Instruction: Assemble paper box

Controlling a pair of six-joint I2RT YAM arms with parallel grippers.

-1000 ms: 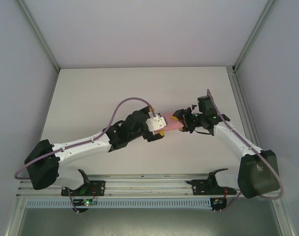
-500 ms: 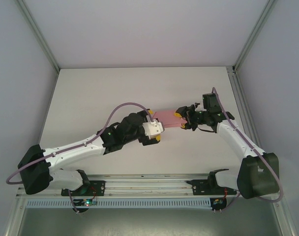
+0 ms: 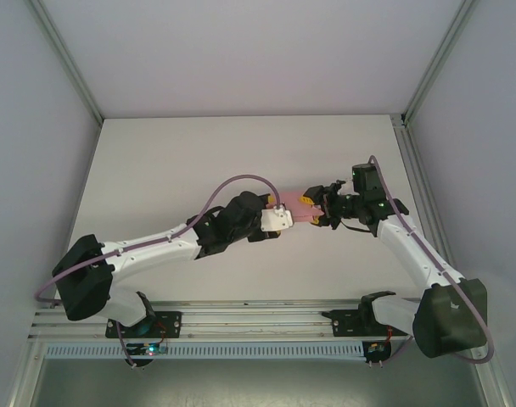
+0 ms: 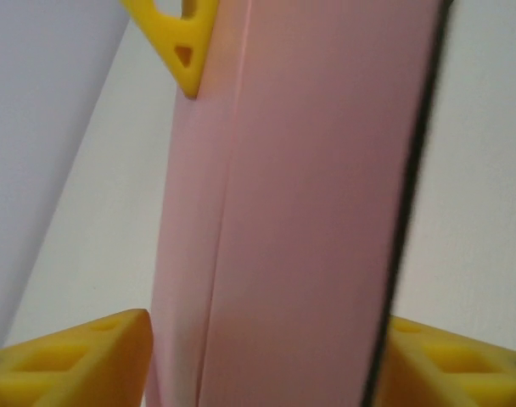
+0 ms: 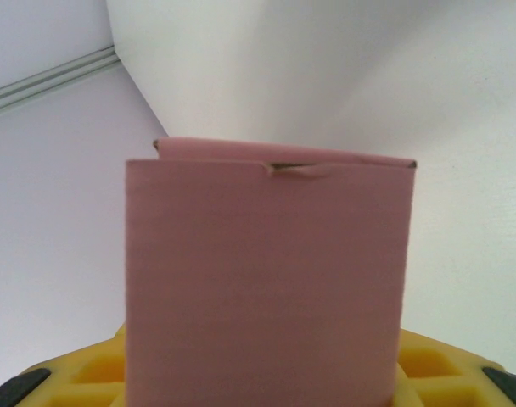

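**White table, pale-walled cell: paper box spanning both sets of fingers**

White table (image 3: 156,170) and pale walls (image 3: 241,51) are forming the background. The paper box (image 3: 296,209) is sitting mid-table between the two arms as an opened-out pink sleeve. It is appearing raised off the surface, though the overhead view is not settling that.

Right fingers (image 5: 88,381) are holding the box. They are standing partly apart, with the near end of the sleeve filling the gap between them and its panel rising straight out ahead of them. One of their tips is also showing at the far end of the box in the left wrist view.

Left fingers (image 4: 71,365) are standing one on each side of the opposite end, close against both long edges. Whether they are pressing the card or only bracketing it, I cannot tell.

Governing relation: the long axis is running straight out from the left fingers to the right fingers, so each set is meeting the box end-on, from opposite ends. Both arms are about equally near.

In my judgement a two-ended hold is being set up, ahead of working an end flap. The edge farthest ahead of the right fingers is showing a second layer and a small lifted nick at the fold. Thin card is likely to buckle if both sets squeeze along the axis.
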